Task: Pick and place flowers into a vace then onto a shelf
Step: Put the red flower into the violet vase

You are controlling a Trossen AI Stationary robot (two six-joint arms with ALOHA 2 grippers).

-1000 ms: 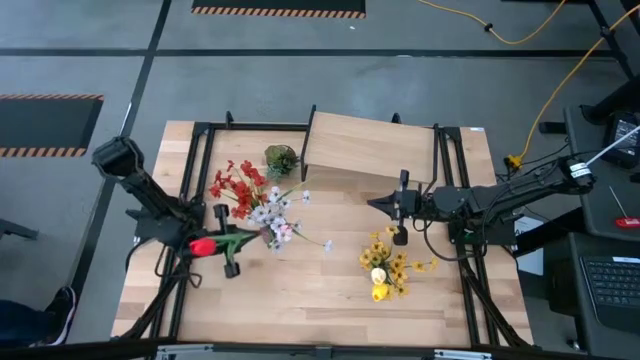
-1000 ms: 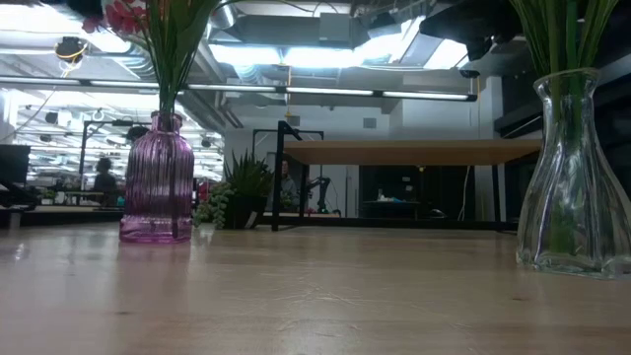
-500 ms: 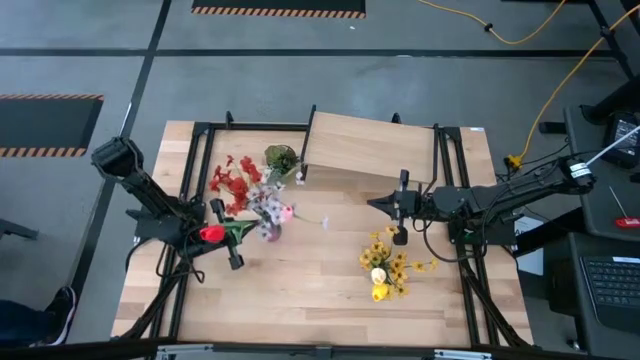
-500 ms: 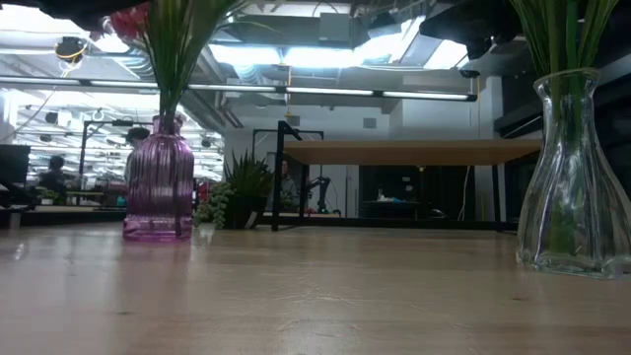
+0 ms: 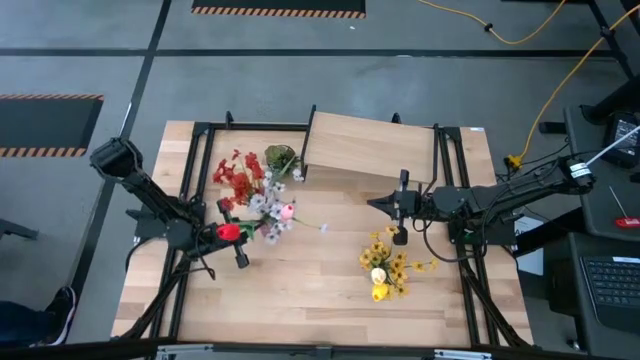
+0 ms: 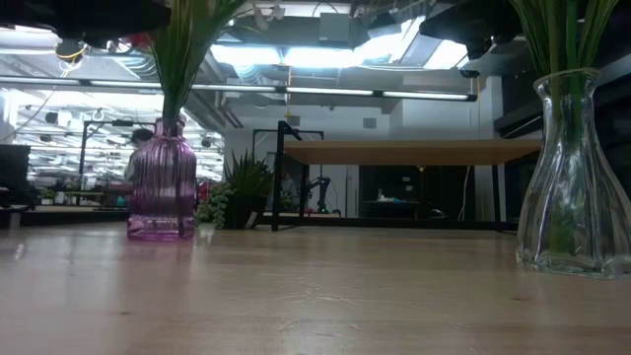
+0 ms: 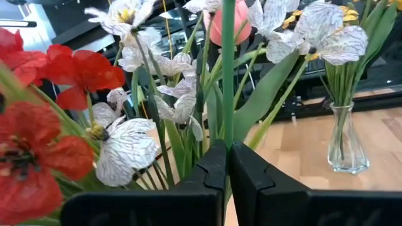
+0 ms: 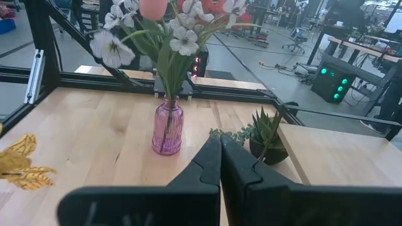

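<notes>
Flowers = mixed fake bunch: red clusters, white veined blossoms, one pink tulip bud, green stems/leaves, standing in a ribbed purple glass vase on the desk, left-centre, just beside a small potted green plant. Left claw clenched on one green stem of the bunch, red bud by its tip in the high view. 2nd lot of flowers, yellow blooms, in a clear glass vase on the right half. Right claw clenched on nothing, hovering mid-desk near the shelf, a light-wood board on black legs at the far side. No readable writing or labels.
</notes>
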